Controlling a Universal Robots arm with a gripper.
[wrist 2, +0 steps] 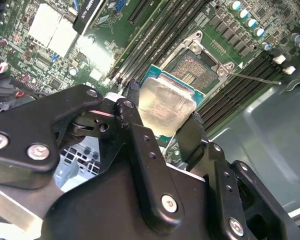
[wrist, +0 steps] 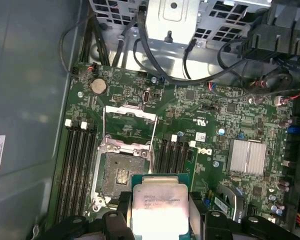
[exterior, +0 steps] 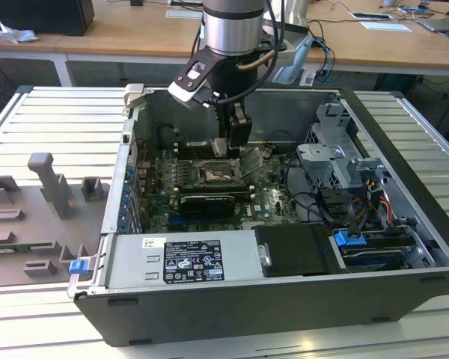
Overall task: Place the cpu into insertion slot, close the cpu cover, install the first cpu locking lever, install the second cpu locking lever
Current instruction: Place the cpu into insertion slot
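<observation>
My gripper (exterior: 236,152) hangs inside the open computer case, shut on the cpu (wrist: 159,197), a flat square chip with a pale metal top and green edge. In both wrist views the chip sits between the two black fingers (wrist 2: 135,130). The insertion slot (wrist: 121,175) lies on the green board just beyond the chip, its dark centre uncovered; it is also visible as the insertion slot (wrist 2: 195,67) and the insertion slot (exterior: 217,173). The cpu hovers beside and above it, apart from it. The cpu cover (wrist: 130,111), a thin silver frame, stands swung open past the slot's far edge.
Long black memory slots (wrist: 80,165) flank the socket on both sides. A finned heat sink (wrist: 247,155), cables (wrist: 225,65) and a metal drive cage (exterior: 337,161) lie around it. The power supply (exterior: 183,260) fills the case's near side. A grey fixture (exterior: 49,187) stands at the exterior view's left.
</observation>
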